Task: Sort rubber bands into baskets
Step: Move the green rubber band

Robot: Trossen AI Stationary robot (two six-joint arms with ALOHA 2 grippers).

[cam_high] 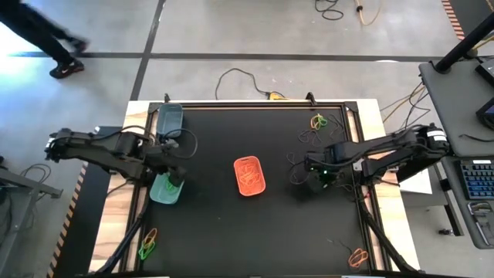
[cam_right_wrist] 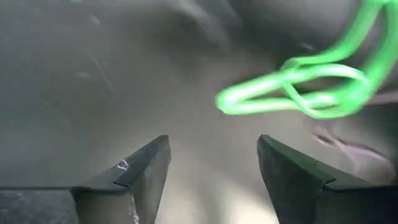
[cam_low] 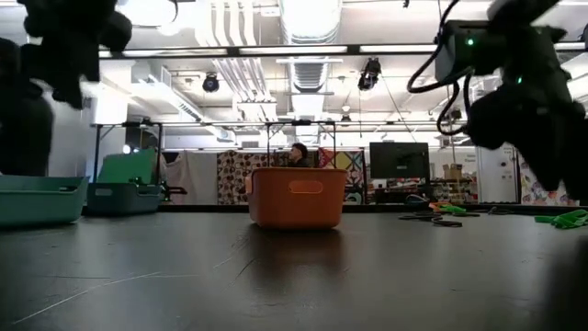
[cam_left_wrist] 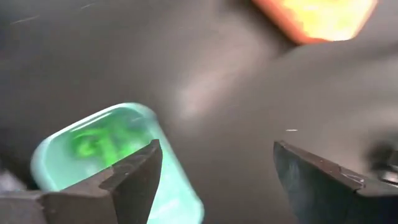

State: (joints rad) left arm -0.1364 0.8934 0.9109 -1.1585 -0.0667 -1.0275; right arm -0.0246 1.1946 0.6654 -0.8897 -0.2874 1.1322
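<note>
From my seat, the left gripper (cam_left_wrist: 214, 171) hangs with fingers spread wide and empty over the light teal basket (cam_high: 165, 189), green rubber bands (cam_left_wrist: 99, 142) inside. The right gripper (cam_right_wrist: 214, 165) is wide open too, low over the mat beside a green band (cam_right_wrist: 305, 87). Orange basket (cam_high: 250, 175) sits mid-table, dark basket (cam_high: 170, 118) at the far left. No readable writing anywhere.

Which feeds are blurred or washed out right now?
Left wrist view: motion-smeared, the light teal basket and orange basket soft, the orange one glaring. Right wrist view: green rubber band streaked. Low view: bright ceiling lights, both arms dark silhouettes.
</note>
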